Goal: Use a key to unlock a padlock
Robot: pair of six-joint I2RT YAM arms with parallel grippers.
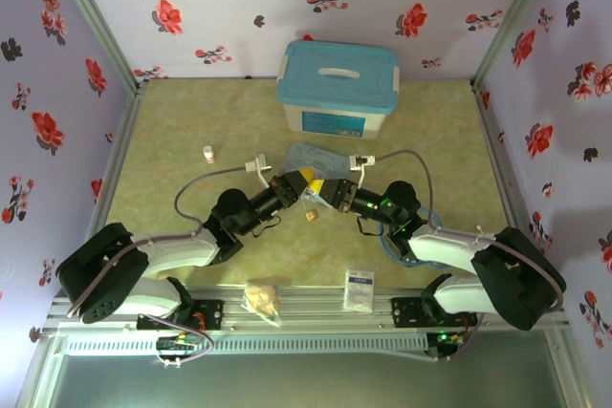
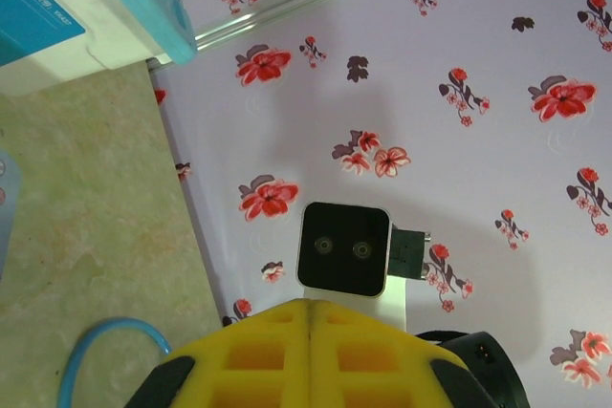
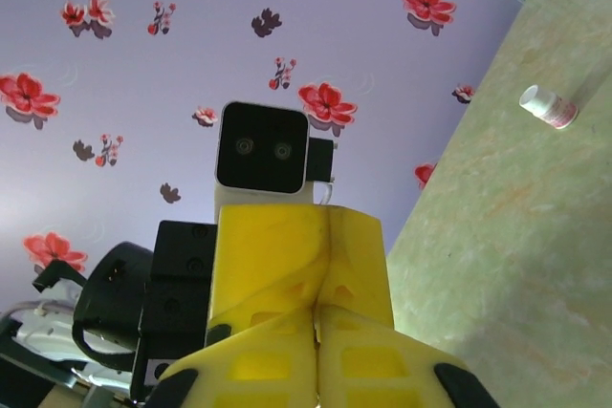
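My two grippers meet tip to tip over the middle of the table. The left gripper [image 1: 303, 182] is shut, its yellow fingers pressed flat together [image 2: 311, 341] with nothing showing between them. The right gripper [image 1: 325, 191] is also shut [image 3: 317, 336], and the left gripper's fingers [image 3: 277, 246] butt against its tips. A tiny brass-yellow block, the padlock [image 1: 310, 216], sits just in front of and below the touching fingertips, joined to them by a thin pale strand. I cannot tell whether it rests on the table. The key is hidden.
A flat pastel tin [image 1: 308, 156] lies just behind the grippers. Behind it stands a white box with a blue lid [image 1: 337, 88]. A small white bottle [image 1: 208, 153] stands at the left. A white packet [image 1: 360, 289] and a crumpled wad [image 1: 263, 299] lie by the near rail.
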